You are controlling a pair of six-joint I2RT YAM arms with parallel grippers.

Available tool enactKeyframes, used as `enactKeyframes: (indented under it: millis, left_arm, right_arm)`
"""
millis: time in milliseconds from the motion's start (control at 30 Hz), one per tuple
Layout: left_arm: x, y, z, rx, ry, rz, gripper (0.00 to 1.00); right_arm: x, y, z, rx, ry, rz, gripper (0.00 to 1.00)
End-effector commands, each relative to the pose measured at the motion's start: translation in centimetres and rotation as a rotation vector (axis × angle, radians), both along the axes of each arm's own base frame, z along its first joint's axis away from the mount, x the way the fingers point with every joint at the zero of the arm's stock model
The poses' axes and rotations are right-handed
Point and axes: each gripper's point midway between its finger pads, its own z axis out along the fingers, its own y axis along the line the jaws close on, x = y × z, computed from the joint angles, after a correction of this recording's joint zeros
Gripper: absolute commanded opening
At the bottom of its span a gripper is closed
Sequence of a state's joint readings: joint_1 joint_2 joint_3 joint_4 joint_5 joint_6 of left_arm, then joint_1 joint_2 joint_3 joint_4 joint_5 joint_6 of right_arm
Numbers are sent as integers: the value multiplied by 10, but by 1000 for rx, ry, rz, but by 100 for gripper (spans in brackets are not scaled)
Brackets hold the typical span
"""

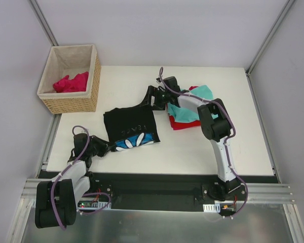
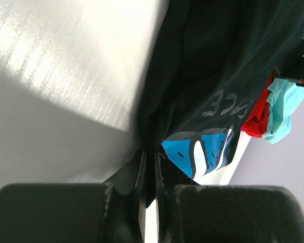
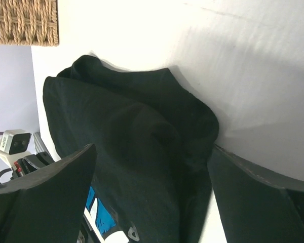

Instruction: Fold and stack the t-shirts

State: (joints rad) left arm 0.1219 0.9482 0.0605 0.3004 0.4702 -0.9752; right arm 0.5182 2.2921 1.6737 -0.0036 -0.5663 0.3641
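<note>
One black tee (image 1: 126, 121), left tool (image 2: 149, 158) clamped on its corner, right tool (image 3: 152, 169) spread wide.

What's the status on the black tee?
Left pincer shut on black tee, near-left corner. Right pincer open, straddling its far edge. Teal tee and red tee piled to its right.

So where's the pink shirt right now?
In the top view, the pink shirt lies crumpled in the basket at the far left corner of the table, left of the black shirt.
</note>
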Motion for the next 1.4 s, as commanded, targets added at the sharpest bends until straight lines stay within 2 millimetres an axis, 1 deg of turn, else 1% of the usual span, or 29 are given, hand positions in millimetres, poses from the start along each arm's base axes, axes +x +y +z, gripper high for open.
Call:
enactKeyframes:
  millis: [0, 100, 200, 233, 300, 333, 400, 433, 467, 633, 667, 733, 767, 833, 867, 900, 933, 967, 1000, 1033, 1067, 1100, 1133, 1167, 1200, 1233, 1267, 1333, 1367]
  left_arm:
    - [-14, 6, -17, 26, 76, 8, 0]
    - [-15, 6, -18, 21, 79, 5, 0]
    - [-17, 7, -20, 18, 81, 8, 0]
    - [-16, 8, -19, 15, 79, 11, 0]
    - [-17, 8, -20, 17, 78, 10, 0]
    - [-17, 8, -20, 12, 80, 11, 0]
    - [-17, 9, -19, 11, 78, 13, 0]
    - [-17, 9, -19, 12, 77, 12, 0]
    - [-16, 10, -18, 10, 75, 14, 0]
    - [-13, 10, -15, 9, 64, 7, 0]
    - [-11, 10, -12, 2, 57, 4, 0]
    - [-7, 9, -7, 3, 42, -7, 0]
    - [-5, 9, -4, 2, 31, -8, 0]
    - [6, 9, 10, 0, -8, -21, 0]
    - [16, 10, 23, 4, -40, -29, 0]
    - [20, 8, 32, -3, -61, -49, 0]
    - [25, 7, 40, -8, -79, -66, 0]
    - [35, 7, 53, -8, -106, -75, 0]
    - [39, 8, 59, -14, -114, -75, 0]
    - [41, 6, 65, -25, -124, -82, 0]
    - [48, 6, 77, -27, -152, -83, 0]
    - [51, 7, 82, -28, -163, -81, 0]
    - [54, 5, 88, -33, -174, -87, 0]
    - [62, 4, 102, -32, -203, -92, 0]
    - [65, 2, 108, -35, -215, -104, 0]
    - [69, 0, 114, -37, -224, -109, 0]
    - [75, -7, 126, -36, -245, -131, 0]
    - [81, -17, 136, -36, -259, -159, 0]
    - [86, -28, 144, -33, -270, -183, 0]
  right_arm:
    - [-14, 10, -23, -31, 54, 24, 91]
    - [-17, 11, -29, -36, 66, 25, 85]
    - [-20, 13, -34, -36, 80, 24, 74]
    - [-20, 13, -36, -35, 85, 21, 66]
    - [-20, 15, -36, -34, 85, 19, 55]
    - [-20, 15, -37, -33, 90, 18, 39]
    - [-18, 16, -36, -31, 85, 17, 25]
    - [-19, 16, -37, -35, 87, 14, 9]
    - [-19, 16, -37, -40, 87, 15, 1]
    - [-18, 18, -25, -46, 55, 20, 1]
    - [-17, 19, -14, -38, 35, 20, 1]
    - [-16, 18, 0, -34, 12, 19, 1]
    - [-14, 17, 19, -27, -29, 23, 1]
    - [-12, 14, 42, -30, -67, 23, 1]
    - [-10, 13, 52, -30, -87, 20, 1]
    - [-10, 12, 75, -16, -126, 19, 1]
    - [-5, 9, 89, -12, -142, 11, 1]
    - [-3, 8, 100, -4, -157, 6, 1]
    - [-2, 7, 117, 10, -181, 2, 1]
    - [0, 3, 125, 10, -183, -5, 1]
    - [2, 1, 138, 21, -202, -11, 1]
    - [3, -1, 145, 24, -212, -16, 1]
    - [3, -6, 158, 32, -231, -27, 1]
    - [5, -10, 166, 31, -245, -38, 1]
    - [4, -13, 171, 33, -251, -43, 1]
    - [4, -20, 184, 43, -270, -58, 1]
    - [5, -26, 191, 45, -278, -70, 1]
    - [8, -41, 195, 42, -279, -100, 1]
    - [6, -49, 208, 49, -300, -116, 1]
